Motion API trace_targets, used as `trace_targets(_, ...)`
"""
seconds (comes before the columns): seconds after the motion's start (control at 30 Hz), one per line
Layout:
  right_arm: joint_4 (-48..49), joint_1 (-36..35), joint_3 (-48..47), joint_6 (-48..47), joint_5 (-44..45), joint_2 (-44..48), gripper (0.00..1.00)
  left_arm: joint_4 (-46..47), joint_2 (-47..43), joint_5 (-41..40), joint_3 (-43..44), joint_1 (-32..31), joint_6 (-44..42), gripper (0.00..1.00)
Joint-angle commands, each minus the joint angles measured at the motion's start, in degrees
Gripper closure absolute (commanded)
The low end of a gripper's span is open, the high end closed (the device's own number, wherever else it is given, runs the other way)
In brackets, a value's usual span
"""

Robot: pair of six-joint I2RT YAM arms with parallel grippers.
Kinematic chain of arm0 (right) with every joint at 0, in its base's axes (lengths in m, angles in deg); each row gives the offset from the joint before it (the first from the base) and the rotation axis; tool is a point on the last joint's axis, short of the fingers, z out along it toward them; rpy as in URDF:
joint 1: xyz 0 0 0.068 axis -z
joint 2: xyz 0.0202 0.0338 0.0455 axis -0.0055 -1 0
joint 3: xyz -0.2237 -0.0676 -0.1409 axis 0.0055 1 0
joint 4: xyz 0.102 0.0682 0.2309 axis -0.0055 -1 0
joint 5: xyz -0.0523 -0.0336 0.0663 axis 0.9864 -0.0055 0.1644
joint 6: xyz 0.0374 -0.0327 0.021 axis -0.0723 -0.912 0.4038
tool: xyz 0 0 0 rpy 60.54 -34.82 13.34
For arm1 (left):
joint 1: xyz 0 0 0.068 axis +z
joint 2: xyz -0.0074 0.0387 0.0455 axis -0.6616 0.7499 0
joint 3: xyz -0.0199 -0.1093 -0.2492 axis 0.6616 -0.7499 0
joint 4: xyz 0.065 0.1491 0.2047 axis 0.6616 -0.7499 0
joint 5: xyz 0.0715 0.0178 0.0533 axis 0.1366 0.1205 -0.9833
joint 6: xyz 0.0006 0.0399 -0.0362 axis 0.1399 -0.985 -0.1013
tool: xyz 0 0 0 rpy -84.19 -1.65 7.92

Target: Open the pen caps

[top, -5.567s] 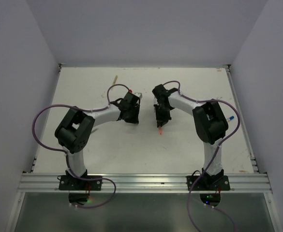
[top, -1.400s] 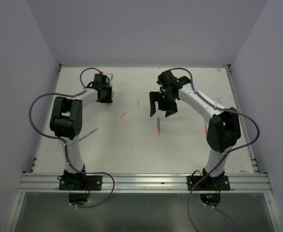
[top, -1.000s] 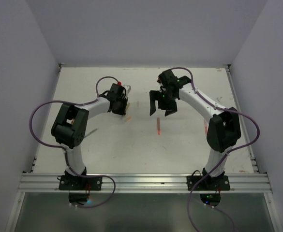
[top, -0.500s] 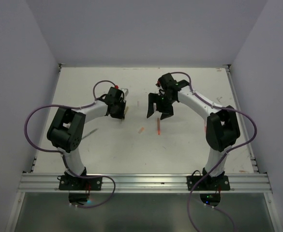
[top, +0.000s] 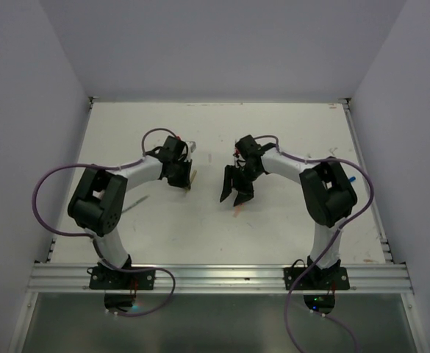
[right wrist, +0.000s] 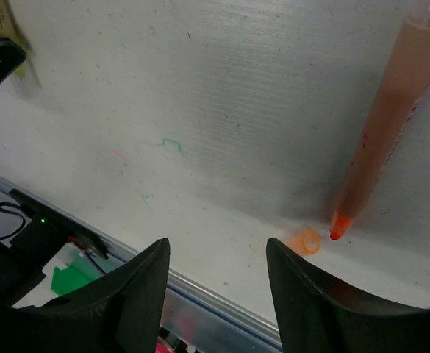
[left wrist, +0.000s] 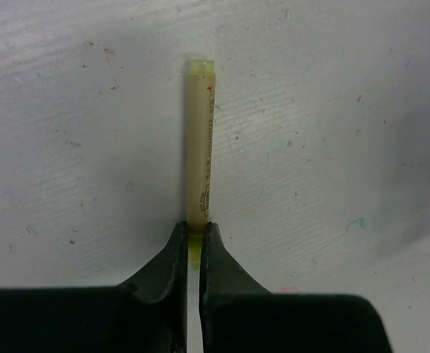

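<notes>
Orange cap (right wrist: 305, 241): off its pen, lying loose on the white table (top: 288, 132). Its open mouth faces the right wrist camera. It sits just beside the exposed orange tip of the orange pen (right wrist: 386, 110), apart from it by a thin gap. The pen lies flat, barrel running away toward the upper right of the wrist view, tip pointing toward the near edge, where the metal rail (right wrist: 222, 309) shows.

Right gripper (right wrist: 216, 246): jaws spread wide, nothing between them, nothing touching either finger. Cap and pen tip lie to one side of the opening, past one of the fingers (right wrist: 295, 294). In the top view the right gripper (top: 231, 197) hangs over mid-table, and a short orange piece shows just on its near side; too small there to tell cap from tip.

Pale yellow pen (left wrist: 200, 140): runs straight out from the left gripper (left wrist: 192, 228), casting a shadow on the table alongside. The far end carries a yellow-green end piece (left wrist: 200, 66). A yellow bit also shows between the fingertips at the near end; cannot tell which end is the cap. The jaws are pinched nearly together on that near end, holding the pen.

Top view: left gripper (top: 181, 179) is left of centre, yellow pen on its right side, well apart from the right gripper. In the right wrist view the yellow pen shows in the upper left corner.
</notes>
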Motion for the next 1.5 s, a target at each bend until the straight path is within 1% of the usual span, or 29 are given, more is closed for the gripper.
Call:
trace_targets(0.0, 0.99, -0.09, 0.72, 1.74, 0.5, 2.96, 0.42, -1.88, -2.13, 1.53, -0.88, -0.34, 0.41, 1.0)
trace_targets(0.03, 0.56, -0.09, 1.24, 1.92, 0.68, 3.23, 0.46, -1.88, -2.13, 1.53, -0.88, -0.34, 0.41, 1.0)
trace_targets(0.07, -0.32, -0.17, 1.25, 1.75, 1.38, 3.32, 0.47, -1.97, -2.13, 1.62, -0.7, -0.34, 0.32, 1.0)
trace_targets(0.2, -1.56, -0.26, 2.22, 0.26, 3.58, 5.59, 0.51, -2.15, -2.39, 1.8, 0.0, -0.34, 0.32, 1.0)
trace_targets(0.23, -1.12, -0.44, 1.95, -0.27, 6.98, 9.34, 0.5, -2.06, -2.57, 1.62, 0.0, -0.34, 0.24, 1.0)
trace_targets(0.27, -2.16, -0.61, 1.52, -0.71, 10.06, 11.03, 0.5, -2.06, -2.66, 1.62, 0.0, -0.34, 0.15, 1.0)
trace_targets(0.3, -6.7, -0.44, 1.25, -0.02, 13.65, 12.53, 0.51, -2.14, -2.66, 1.71, 0.09, -0.34, 0.15, 1.0)
trace_targets(0.33, -8.57, 0.0, 1.68, 0.77, 17.17, 13.5, 0.51, -2.14, -2.66, 1.79, 0.0, -0.34, 0.15, 1.0)
trace_targets(0.4, -12.17, 0.97, 3.0, 0.78, 17.47, 14.04, 0.5, -1.79, -2.74, 2.23, -0.35, -0.34, 0.41, 1.0)
trace_targets(0.53, -13.86, 1.14, 12.56, 3.76, 20.01, 18.6, 0.49, -1.61, -2.48, 2.67, -0.26, -0.34, 0.41, 1.0)
trace_targets(0.63, -14.65, 2.55, 17.05, 6.66, 21.59, 22.11, 0.46, -1.44, -3.09, 2.67, -0.61, -0.34, 0.5, 1.0)
trace_targets(0.67, -14.65, 2.99, 18.03, 8.5, 23.6, 23.0, 0.45, -1.01, -3.62, 2.94, -1.13, -0.34, 0.59, 1.0)
trace_targets(0.77, -14.65, 4.82, 21.45, 9.92, 25.89, 25.02, 0.44, -0.21, -4.15, 4.08, -2.54, -0.34, 0.85, 1.0)
trace_targets(0.9, -12.02, 7.38, 25.23, 9.83, 26.0, 26.43, 0.42, 0.93, -5.29, 5.22, -4.3, -0.25, 0.94, 1.0)
trace_targets(1.03, -10.7, 7.74, 26.64, 8.69, 26.61, 25.74, 0.42, 0.93, -5.82, 5.22, -4.04, -0.34, 0.5, 1.0)
trace_targets(1.13, -9.73, 9.23, 27.44, 7.46, 29.68, 23.89, 0.41, 0.67, -5.82, 5.31, -3.17, -0.34, 0.32, 1.0)
trace_targets(1.17, -9.47, 10.27, 27.53, 7.11, 30.03, 22.93, 0.4, 0.67, -5.91, 5.4, -3.07, -0.25, 0.32, 1.0)
trace_targets(1.2, -9.12, 10.46, 27.27, 6.41, 30.13, 22.48, 0.36, 0.67, -6.08, 5.4, -3.07, -0.34, 0.32, 1.0)
trace_targets(1.27, -10.86, 10.46, 24.38, 4.83, 31.36, 22.56, 0.34, 0.76, -6.61, 5.4, -3.07, -0.34, 0.15, 1.0)
trace_targets(1.37, -12.28, 11.25, 20.15, 4.12, 33.29, 26.51, 0.32, 0.67, -6.87, 4.87, -3.6, -0.25, -0.03, 1.0)
trace_targets(1.4, -12.8, 11.95, 18.4, 3.68, 33.12, 26.69, 0.33, 0.76, -6.96, 4.78, -3.69, -0.34, -0.03, 1.0)
trace_targets(1.47, -14.73, 15.81, 17.07, 3.94, 31.54, 26.52, 0.37, 0.84, -7.14, 4.78, -4.04, -0.25, 0.06, 1.0)
